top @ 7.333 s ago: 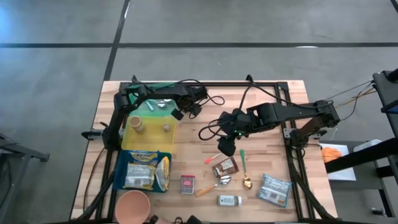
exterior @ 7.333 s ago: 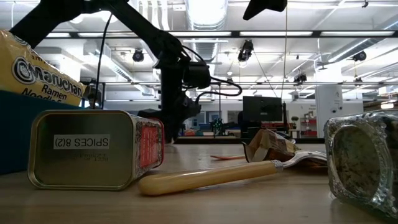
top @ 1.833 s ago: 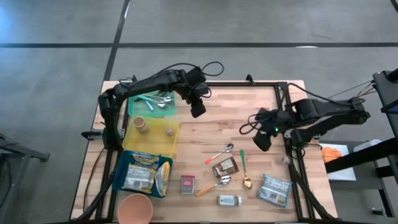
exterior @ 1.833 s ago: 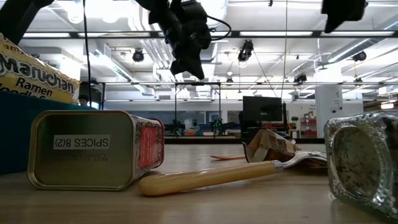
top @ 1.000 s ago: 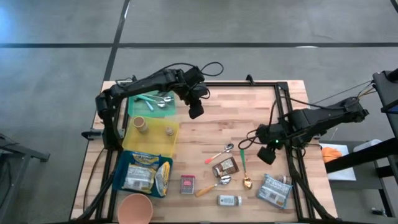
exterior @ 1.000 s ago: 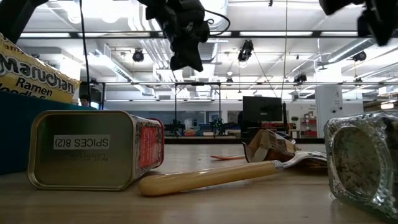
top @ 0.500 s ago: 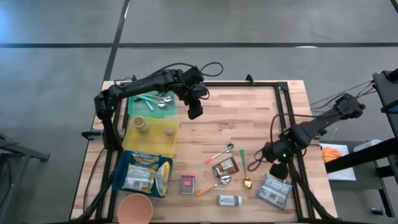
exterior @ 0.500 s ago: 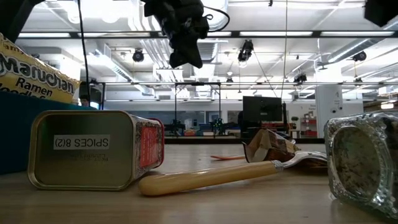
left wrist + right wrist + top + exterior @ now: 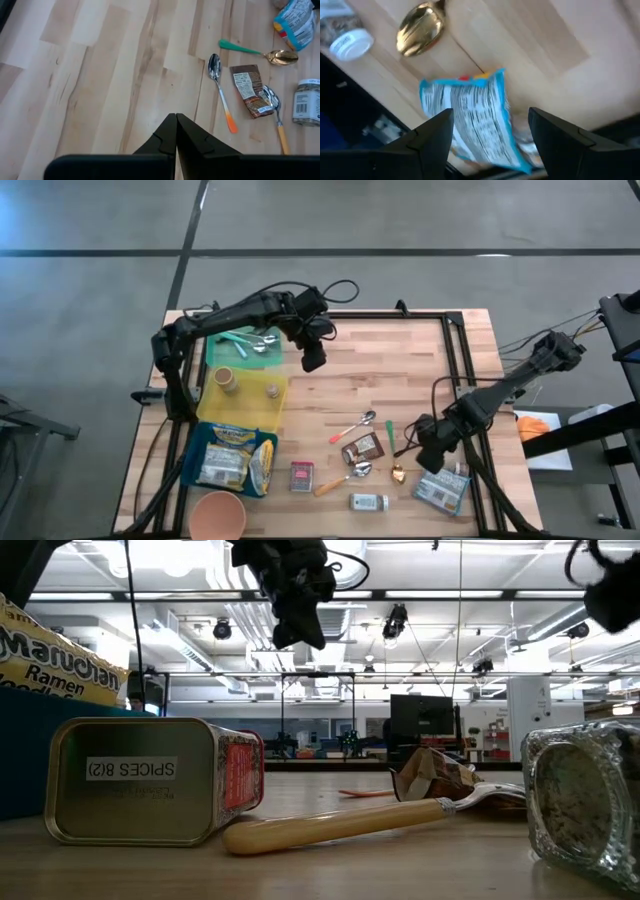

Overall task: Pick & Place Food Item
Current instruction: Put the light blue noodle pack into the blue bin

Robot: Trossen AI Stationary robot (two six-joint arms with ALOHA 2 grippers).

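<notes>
Snack packet (image 9: 441, 484), blue-edged with a silver face, lies flat near the table's (image 9: 400, 380) front right corner, just beside the gold-bowled spoon (image 9: 397, 474) and the spice jar (image 9: 369, 502). Right claw (image 9: 428, 461) hangs right over it, not touching yet. In the right wrist view the packet (image 9: 470, 117) sits between the two spread fingers (image 9: 432, 140), so alignment looks fair. My read: drop straight down, keep the packet centred, pinch across its narrow width, and avoid clipping the spoon or the frame rail at the table's edge. Thin crinkly pouch, likely to slip, so close low on it. Right claw is spread wide and empty. Left claw (image 9: 314, 359) is clenched on nothing, parked high beside the yellow tray (image 9: 247, 402).
</notes>
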